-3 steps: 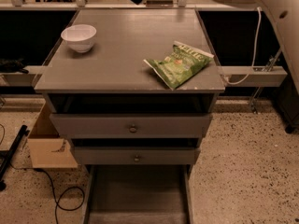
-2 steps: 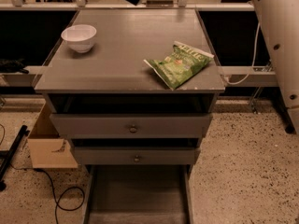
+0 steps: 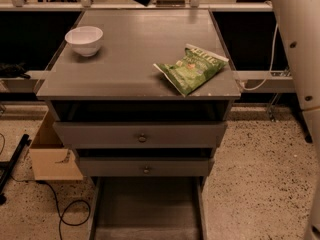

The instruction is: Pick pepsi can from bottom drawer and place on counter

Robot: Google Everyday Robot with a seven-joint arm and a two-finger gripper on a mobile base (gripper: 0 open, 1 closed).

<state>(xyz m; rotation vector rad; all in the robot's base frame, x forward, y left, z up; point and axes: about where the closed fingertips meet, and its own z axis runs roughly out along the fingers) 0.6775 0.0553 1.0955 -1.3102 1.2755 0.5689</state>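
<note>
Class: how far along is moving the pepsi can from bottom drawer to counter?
Done: the bottom drawer stands open. In hand: cannot tell; the gripper is only partly in view at the top edge, the arm shows at right. Left: placing; no can visible, the counter holds a bowl and chip bag.

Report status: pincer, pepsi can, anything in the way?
Pincer partly in view at top edge, arm at right edge. Pepsi can not in sight; bottom drawer open. Counter holds white bowl and green chip bag.
</note>
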